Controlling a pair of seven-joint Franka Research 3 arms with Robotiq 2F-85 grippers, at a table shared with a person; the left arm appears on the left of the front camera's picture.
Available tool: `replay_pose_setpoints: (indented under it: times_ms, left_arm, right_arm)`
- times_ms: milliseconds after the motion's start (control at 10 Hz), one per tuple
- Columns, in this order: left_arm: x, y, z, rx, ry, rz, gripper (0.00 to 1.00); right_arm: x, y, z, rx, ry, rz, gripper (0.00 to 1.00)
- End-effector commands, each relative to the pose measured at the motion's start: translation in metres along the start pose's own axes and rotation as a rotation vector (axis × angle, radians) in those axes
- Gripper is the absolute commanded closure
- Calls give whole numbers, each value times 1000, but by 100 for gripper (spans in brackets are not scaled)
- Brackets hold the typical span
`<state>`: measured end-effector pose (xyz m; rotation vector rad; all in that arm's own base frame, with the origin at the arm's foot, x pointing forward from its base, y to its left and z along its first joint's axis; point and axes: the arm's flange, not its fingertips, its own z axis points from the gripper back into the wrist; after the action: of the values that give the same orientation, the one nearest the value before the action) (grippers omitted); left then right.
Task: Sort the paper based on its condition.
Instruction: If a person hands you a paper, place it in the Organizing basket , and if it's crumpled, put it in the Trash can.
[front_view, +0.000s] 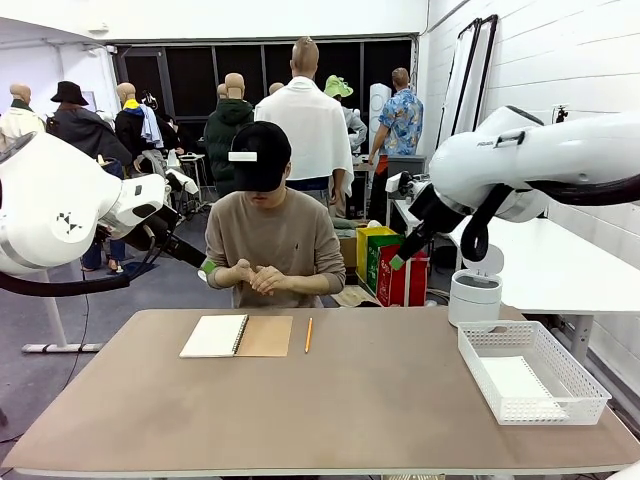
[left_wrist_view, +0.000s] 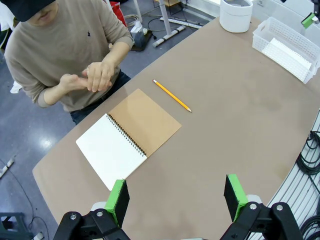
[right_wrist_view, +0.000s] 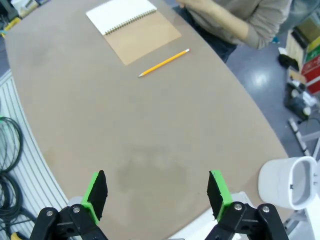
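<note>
A white sheet of paper (front_view: 520, 385) lies flat inside the white mesh basket (front_view: 590, 395) at the table's right; the left wrist view shows the same paper (left_wrist_view: 290, 52) in the basket (left_wrist_view: 260, 37). My left gripper (left_wrist_view: 175, 197) hangs open high above the table's near-left part, and its green tip (front_view: 207, 268) shows in front of the person. My right gripper (right_wrist_view: 157, 192) is also open and empty, raised above the table's right side (front_view: 398, 262).
An open spiral notebook (front_view: 236, 336) with a brown cover and a yellow pencil (front_view: 308, 335) lie at the far middle of the brown table (front_view: 330, 410). A person (front_view: 270, 240) sits behind them with hands clasped. A white lidded bin (front_view: 474, 297) stands behind the basket.
</note>
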<state>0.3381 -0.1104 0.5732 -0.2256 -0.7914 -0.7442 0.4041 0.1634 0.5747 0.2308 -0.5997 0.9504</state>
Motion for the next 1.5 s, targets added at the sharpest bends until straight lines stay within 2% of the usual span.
replay_pose_setpoints:
  times_ms: [0,200,300,1400]
  left_arm:
    - [-1,1,0,-7,-1,3,0]
    - [-1,1,0,-7,-1,3,0]
    - [-1,1,0,-7,-1,3,0]
    - [-1,1,0,-7,-1,3,0]
  right_arm:
    - [-16,8,4,17,-73,23,0]
    - [-16,14,3,-35,-88,-28,0]
    - [-8,6,11,-6,-28,7,0]
    - [-8,6,11,-6,-28,7,0]
